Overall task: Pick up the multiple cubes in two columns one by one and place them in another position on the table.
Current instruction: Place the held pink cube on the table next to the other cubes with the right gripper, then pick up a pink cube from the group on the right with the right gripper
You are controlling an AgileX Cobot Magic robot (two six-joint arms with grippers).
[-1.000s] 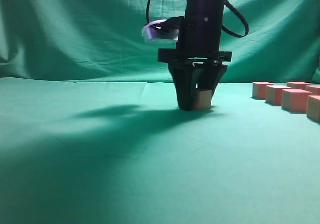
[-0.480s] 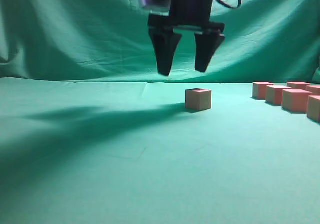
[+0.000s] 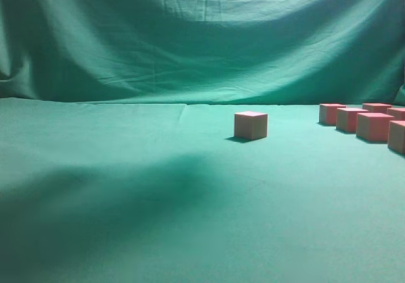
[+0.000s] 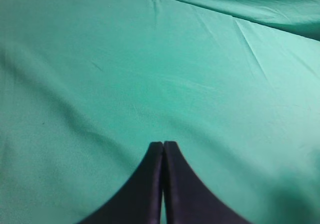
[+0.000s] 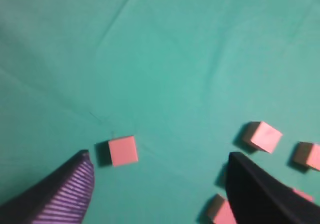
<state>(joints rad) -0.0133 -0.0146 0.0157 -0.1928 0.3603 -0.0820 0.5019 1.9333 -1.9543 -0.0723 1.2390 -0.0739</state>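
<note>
One pink-topped cube (image 3: 250, 125) stands alone on the green table (image 3: 126, 188), seen from above as a small square cube (image 5: 123, 150). Several more cubes (image 3: 373, 126) sit in rows at the right edge; from above some of these cubes (image 5: 264, 136) show beside the right finger. My right gripper (image 5: 159, 159) is open, high above the cloth, nothing between its fingers; the lone cube lies just inside its left finger (image 5: 70, 186). It is out of the exterior view. My left gripper (image 4: 163, 145) is shut over bare cloth, empty.
A draped green backdrop (image 3: 202, 42) rises behind the table. A broad shadow lies across the table's front left. Creases run through the cloth in both wrist views.
The right gripper let go of the lone cube, opened, and rose straight up out of the exterior view. The cube stays where it was set down.
</note>
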